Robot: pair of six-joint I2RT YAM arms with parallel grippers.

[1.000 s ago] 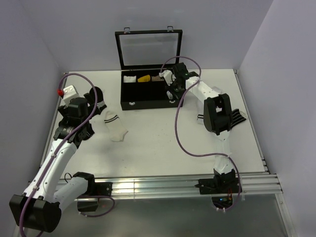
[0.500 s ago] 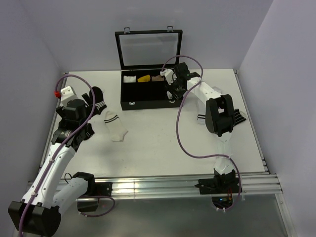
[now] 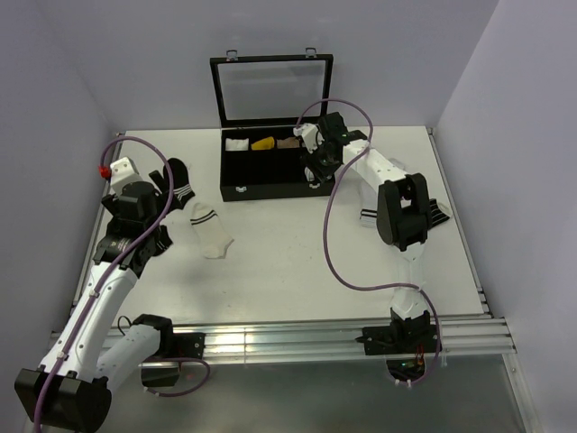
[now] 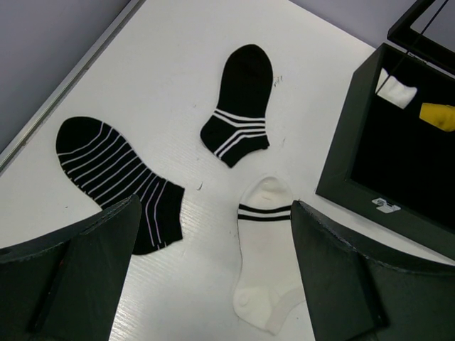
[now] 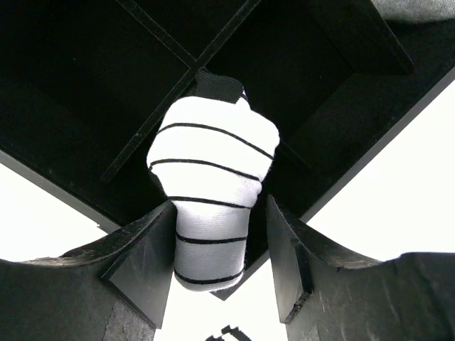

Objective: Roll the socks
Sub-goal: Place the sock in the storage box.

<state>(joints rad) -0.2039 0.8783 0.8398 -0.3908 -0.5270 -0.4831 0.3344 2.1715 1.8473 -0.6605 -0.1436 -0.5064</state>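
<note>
From above, the right claw (image 3: 315, 170) sits at the front right corner of the open black box (image 3: 270, 190), upper middle of the frame. The left claw (image 3: 151, 200) hangs far off at the left, over the worktop (image 3: 288, 253). The right arm is therefore by far the nearer to the task's thing, which its own wrist only partly hides in this view.

The left wrist view shows the left claw spread wide with nothing in it or against it. Below it lie a cream sock (image 4: 266, 266) with a dark cuff band at centre and two black striped socks (image 4: 117, 181) to the upper left. None of these is rolled.

In the right wrist view the rolled sock (image 5: 213, 192), white with thin black lines, stands dead centre between the spread fingers (image 5: 142, 263). It is over the box's corner compartment. Its long axis runs straight up the frame, away from the claw and in line with the fingers. The right finger stands clear of the roll, with a dark gap showing. The left finger lies right along its edge, perhaps touching. That makes it a parted claw, not a pinch. I judge the roll to be resting in the compartment, though its foot is hard to make out.
</note>
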